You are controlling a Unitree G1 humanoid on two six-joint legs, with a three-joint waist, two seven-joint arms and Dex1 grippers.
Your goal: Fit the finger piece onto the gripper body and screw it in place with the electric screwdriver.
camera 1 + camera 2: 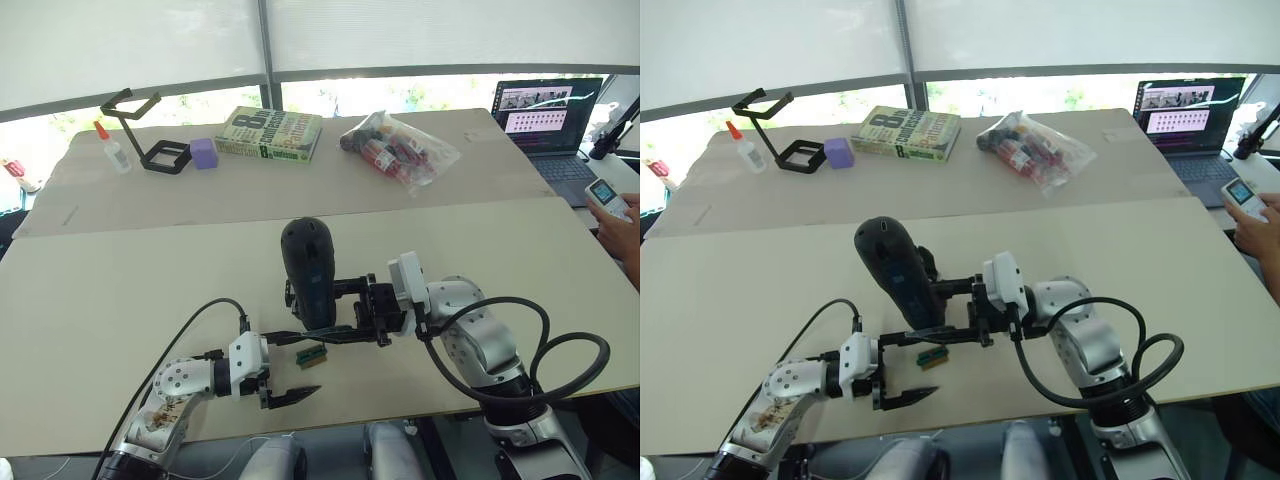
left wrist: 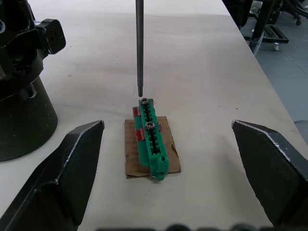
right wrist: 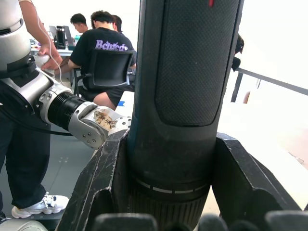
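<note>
textured black electric screwdriver [image 3: 185, 96] wedged between right pincer [image 3: 166, 187] fingers.

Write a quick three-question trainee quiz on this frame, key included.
1. Which does the right gripper hold? A) a glue bottle B) the electric screwdriver C) a book
2. True or false: the jaws of the left gripper are shut on the green screw block.
3. Fill in: the screwdriver's bit hangs tip-down just above a ____ head at one end of the block.
Key: 1 B. 2 False: the jaws stand wide open and do not touch the block. 3 screw.
</note>
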